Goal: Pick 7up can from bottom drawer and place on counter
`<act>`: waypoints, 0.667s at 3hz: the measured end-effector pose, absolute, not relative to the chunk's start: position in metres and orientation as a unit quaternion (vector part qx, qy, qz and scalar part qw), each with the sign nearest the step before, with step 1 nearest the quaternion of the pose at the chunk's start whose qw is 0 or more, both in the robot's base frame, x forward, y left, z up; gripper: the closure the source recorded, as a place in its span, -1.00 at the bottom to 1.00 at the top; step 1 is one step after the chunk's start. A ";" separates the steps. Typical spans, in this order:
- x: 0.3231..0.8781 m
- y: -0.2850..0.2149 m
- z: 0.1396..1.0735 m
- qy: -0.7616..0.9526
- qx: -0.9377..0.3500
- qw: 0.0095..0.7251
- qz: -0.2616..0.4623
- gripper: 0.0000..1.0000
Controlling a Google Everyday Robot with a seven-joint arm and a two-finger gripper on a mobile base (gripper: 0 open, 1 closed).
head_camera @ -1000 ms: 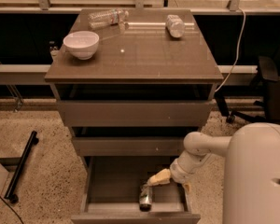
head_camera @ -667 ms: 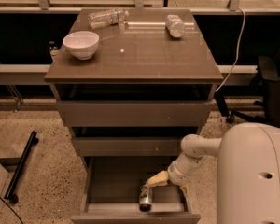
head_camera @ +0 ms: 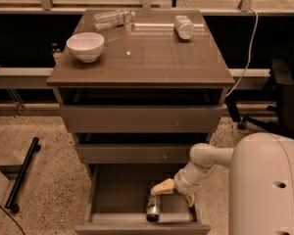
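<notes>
At 6 o'clock, bottom drawer (head_camera: 115, 195): it stood pulled open, and the 7up can (head_camera: 153, 206) lay on its floor near the front wall, right of centre.
Gripper (head_camera: 175, 193): inside the drawer, just beside the can at about its 1 o'clock; the fingers looked spread and pinched nothing.
Can's axis: the long axis ran roughly 12 to 6 o'clock, dark end toward the drawer front; it seemed to lie on its side.
Your risk on closing: an off-centre squeeze could have rolled the can toward 9 o'clock.
Your risk on lifting: a shallow pinch might have slipped before reaching the counter (head_camera: 152, 62).
</notes>
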State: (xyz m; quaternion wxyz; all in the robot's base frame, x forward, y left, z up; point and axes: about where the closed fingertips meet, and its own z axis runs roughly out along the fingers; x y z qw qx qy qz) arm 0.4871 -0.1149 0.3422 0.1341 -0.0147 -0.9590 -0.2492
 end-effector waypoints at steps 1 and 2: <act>0.501 -0.095 0.329 -0.956 -0.016 0.113 -0.272 -1.00; 0.513 -0.076 0.317 -0.954 -0.027 0.091 -0.285 -1.00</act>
